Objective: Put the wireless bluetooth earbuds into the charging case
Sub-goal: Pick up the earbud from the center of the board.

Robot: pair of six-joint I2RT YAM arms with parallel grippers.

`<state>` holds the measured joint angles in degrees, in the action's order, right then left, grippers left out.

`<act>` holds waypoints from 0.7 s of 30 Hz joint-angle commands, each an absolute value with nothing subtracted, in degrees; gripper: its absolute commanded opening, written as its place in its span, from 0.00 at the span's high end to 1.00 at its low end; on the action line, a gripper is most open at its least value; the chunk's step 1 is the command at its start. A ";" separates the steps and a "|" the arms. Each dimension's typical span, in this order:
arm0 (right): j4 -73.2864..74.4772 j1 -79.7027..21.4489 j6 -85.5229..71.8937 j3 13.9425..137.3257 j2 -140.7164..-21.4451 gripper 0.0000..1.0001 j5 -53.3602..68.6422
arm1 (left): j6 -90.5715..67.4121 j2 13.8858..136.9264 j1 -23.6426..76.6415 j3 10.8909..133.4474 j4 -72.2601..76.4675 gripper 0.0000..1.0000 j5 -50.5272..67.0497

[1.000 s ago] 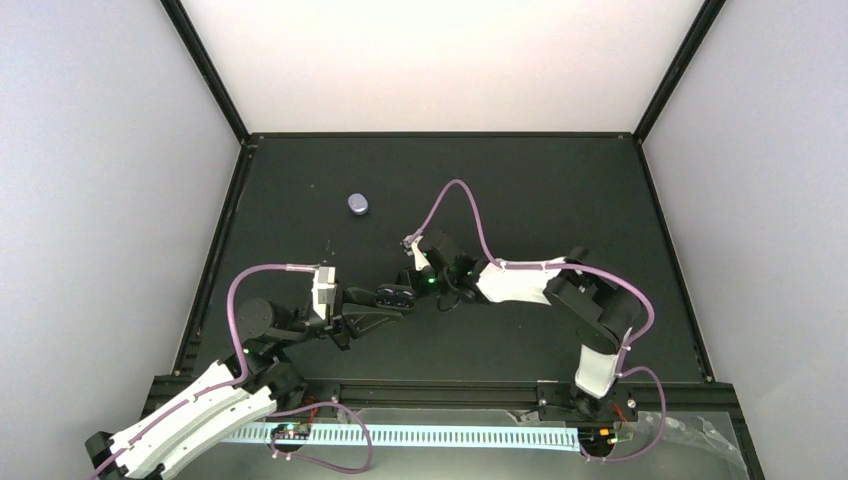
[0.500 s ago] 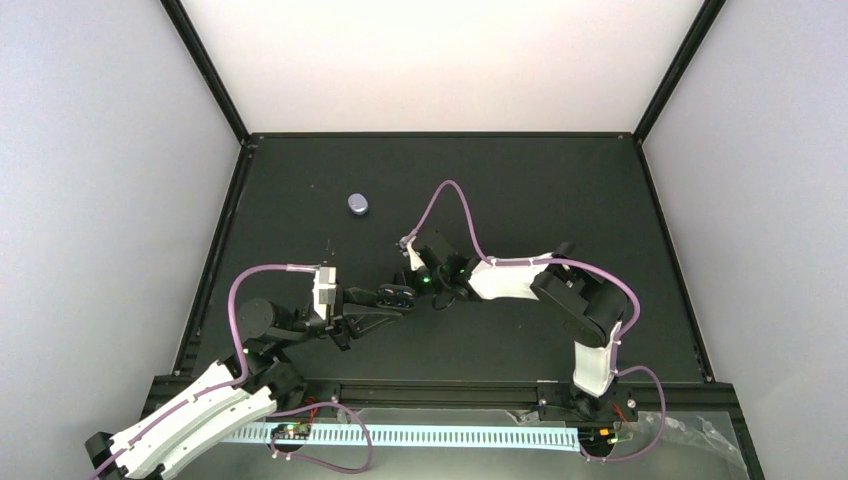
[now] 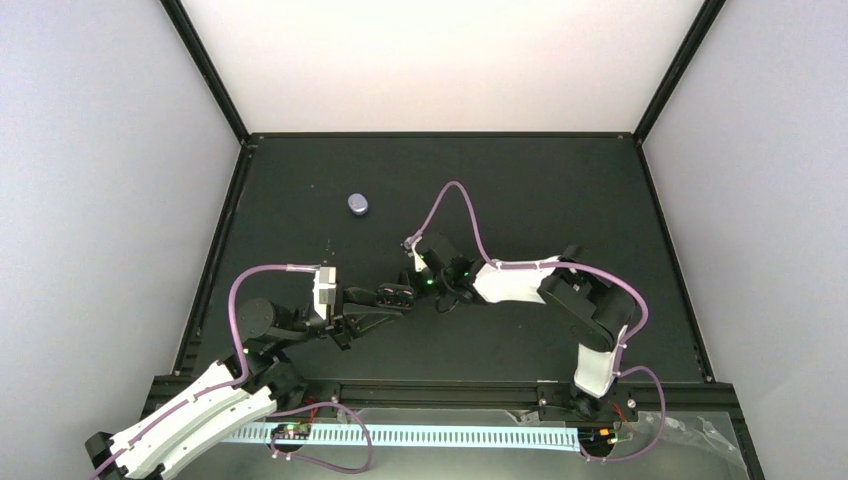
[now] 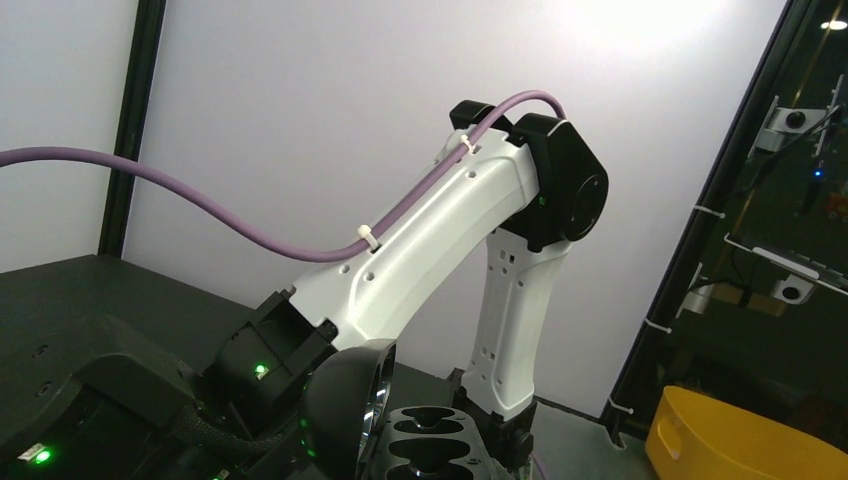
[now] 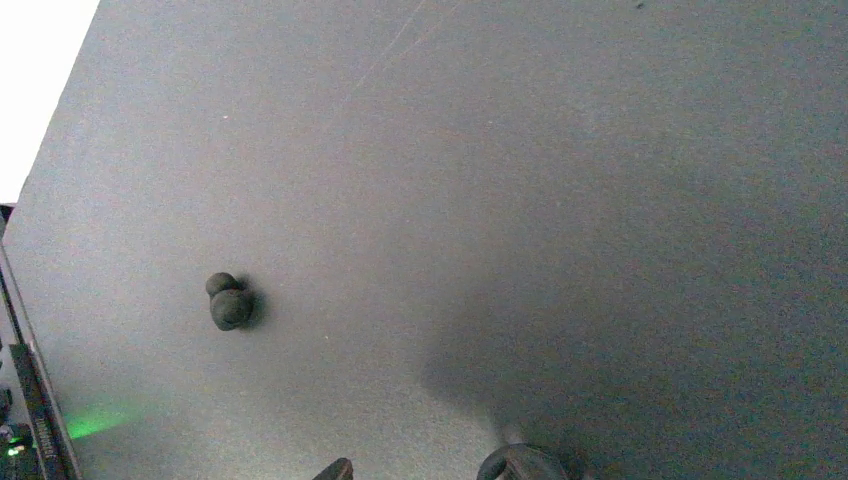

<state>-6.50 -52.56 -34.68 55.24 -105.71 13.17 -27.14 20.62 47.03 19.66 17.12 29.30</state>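
Charging case [image 4: 430, 445]: open, clamped in your left end effector [image 3: 386, 303]. Earbud [image 5: 230, 305]: loose on surface [image 5: 600, 200], uninserted; right end effector [image 5: 430, 468] spread, empty.

Case [image 3: 396, 294] open, gripped by left fingers [image 3: 372, 316] near the middle of the worktop [image 3: 540, 190]; dark glossy lid upright, two round wells facing up. One earbud [image 5: 230, 303], black, rounded, with a small nub, lying loose on bare worktop.
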 commanded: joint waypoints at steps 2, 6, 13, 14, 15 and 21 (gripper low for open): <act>-1.91 -52.28 -34.53 52.15 -104.69 0.60 7.81 | -26.43 20.50 47.54 19.87 17.13 0.99 28.54; -1.76 -52.29 -34.59 52.19 -104.68 0.62 7.35 | -26.46 20.77 47.46 19.86 17.30 0.98 28.64; -0.35 -52.21 -34.39 52.58 -104.30 0.64 5.44 | -26.47 20.78 47.47 19.95 17.22 0.98 28.65; -0.16 -52.21 -34.30 52.56 -104.12 0.64 5.16 | -26.49 20.82 47.48 19.95 17.23 0.98 28.54; 0.02 -52.21 -34.24 52.56 -104.03 0.65 4.74 | -26.46 20.83 47.46 19.95 17.24 0.98 28.50; 1.69 -52.21 -33.60 52.68 -103.17 0.68 2.57 | -26.37 21.18 47.50 19.95 17.58 0.98 28.65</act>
